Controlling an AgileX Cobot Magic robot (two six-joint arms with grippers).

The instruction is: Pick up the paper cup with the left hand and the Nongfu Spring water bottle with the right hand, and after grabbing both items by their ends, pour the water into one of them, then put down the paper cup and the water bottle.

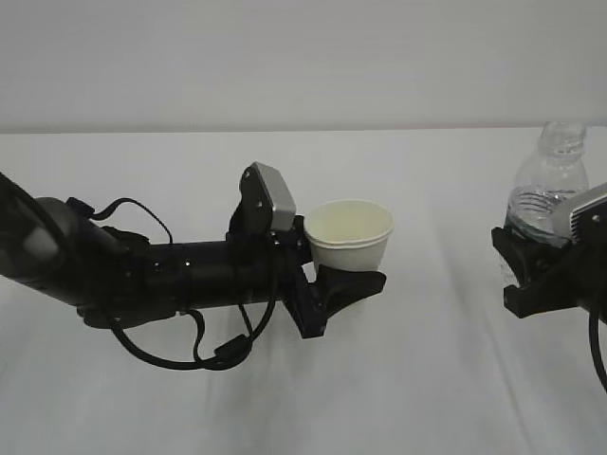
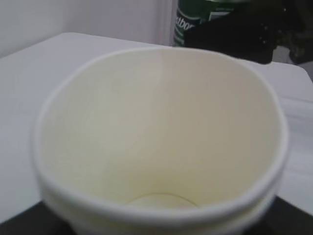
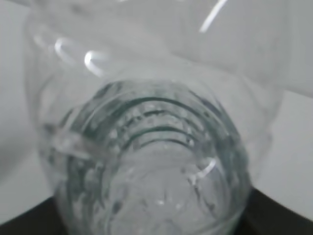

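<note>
Left hand [image 1: 346,284] up front is clamped on my paper cup [image 1: 350,234], upright above the table [image 1: 427,379]. Right hand [image 1: 536,270] grips the water bottle [image 1: 550,185] at far right; its label's unreadable to me.

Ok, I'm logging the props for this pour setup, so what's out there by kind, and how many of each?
Paper cup: 1
Water bottle: 1
Robot gripper: 2, the left gripper shut on the cup, the right gripper shut on the bottle
Total: 4
</note>
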